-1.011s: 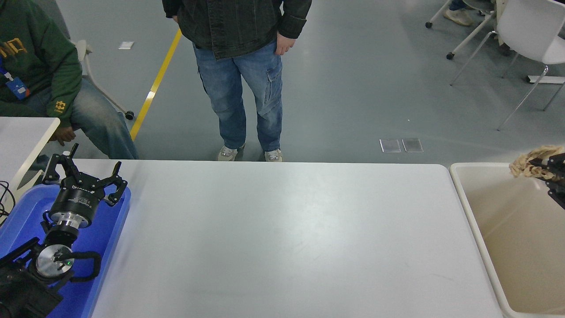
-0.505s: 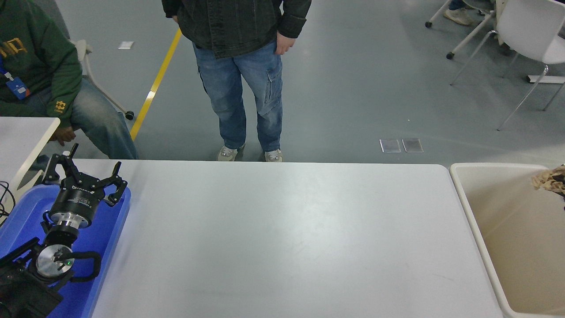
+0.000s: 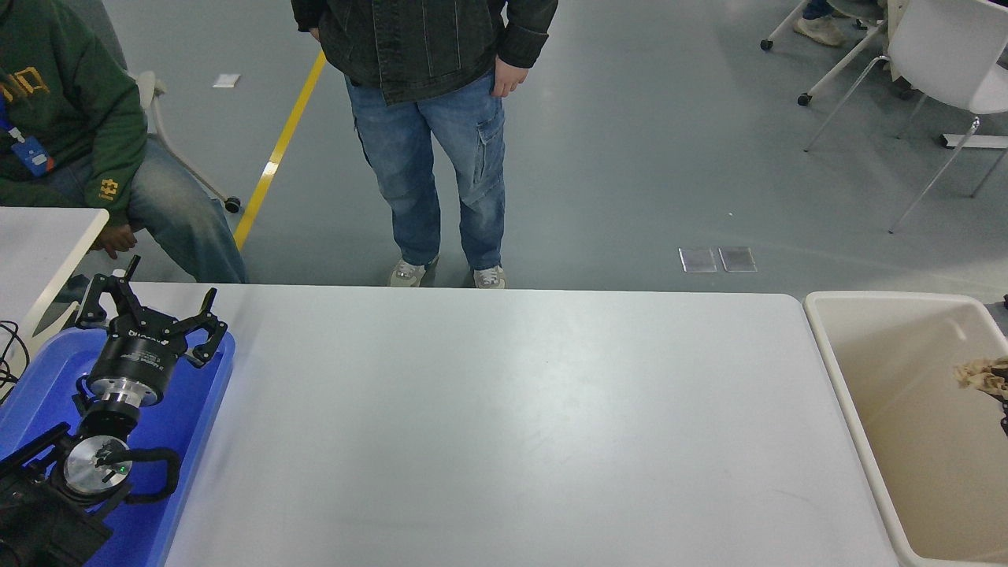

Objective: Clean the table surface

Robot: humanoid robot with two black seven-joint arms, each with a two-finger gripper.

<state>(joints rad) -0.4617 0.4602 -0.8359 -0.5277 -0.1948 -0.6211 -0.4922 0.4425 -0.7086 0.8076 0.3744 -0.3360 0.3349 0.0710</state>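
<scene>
My left pincer [image 3: 150, 315] is hanging with its fingers spread wide above the blue tray [image 3: 189, 417] at eight o'clock. The bench [image 3: 512, 425] is stretching bare and pale across the middle. At three o'clock, a beige bin [image 3: 890, 409] is sitting just beside the bench's end, and a crumpled tan wad [image 3: 979, 372] is showing over it at the picture's edge, with only a dark sliver of my right arm. At twelve o'clock a person in jeans [image 3: 429, 157] is standing; at ten, another in a green hoodie [image 3: 67, 118] is sitting.

Left claw [image 3: 150, 319] parked, fingers spread
</scene>
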